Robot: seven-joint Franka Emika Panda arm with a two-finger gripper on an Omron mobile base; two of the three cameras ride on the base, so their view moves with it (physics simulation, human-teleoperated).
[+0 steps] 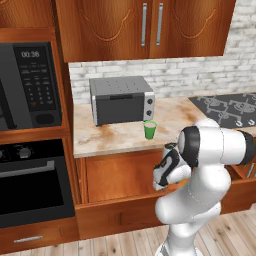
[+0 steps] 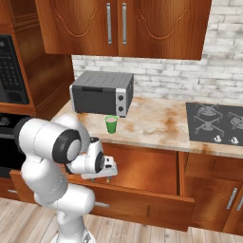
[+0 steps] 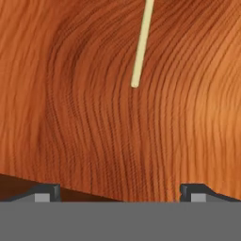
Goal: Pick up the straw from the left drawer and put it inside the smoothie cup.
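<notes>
- In my hand view, the thin pale yellow-green straw (image 3: 141, 44) lies flat on the reddish-brown wooden floor of the wide, shallow left drawer (image 3: 70, 117).
- Its long axis runs nearly straight up the frame, leaning slightly to the right; the near end stops in the upper middle, and the far end runs off the top edge.
- The claw (image 3: 120, 190) is released: its two dark tips stand well apart at the bottom of that view, with the straw ahead of them and untouched.
- Bare wood surrounds the straw on both sides; a darker edge crosses the lower left corner.
- From the left base view, I see the drawer pulled out beneath the marbled beige desk (image 1: 120, 135), with the white arm bent over it.
- The small bright green smoothie cup (image 1: 150, 130) stands upright near the desk's front edge, just in front of the grey toaster oven (image 1: 121, 100).
- Open desk lies to the cup's right, before the dark cooktop (image 2: 216, 123).
</notes>
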